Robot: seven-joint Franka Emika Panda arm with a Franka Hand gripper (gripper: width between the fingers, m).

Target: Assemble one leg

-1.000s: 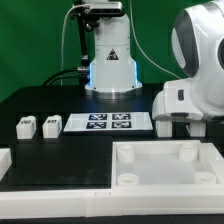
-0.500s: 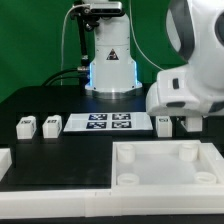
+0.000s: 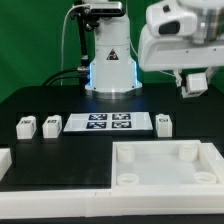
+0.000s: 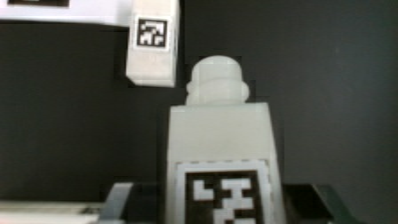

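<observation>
Hanging high above the black surface (image 3: 70, 150), toward two o'clock in the exterior view, the hand (image 3: 195, 85) is gripping the leg (image 4: 221, 130) by its tagged head, stem pointing away.

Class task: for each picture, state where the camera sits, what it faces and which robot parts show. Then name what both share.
Exterior view: off the arm, before the table, facing across it toward the robot base; arm and end effector show high at the exterior view's right.
Wrist view: on the wrist, looking along the end effector toward the table; only its dark fingers show, flanking the leg.
Shared: the end effector gripping the leg.
</observation>
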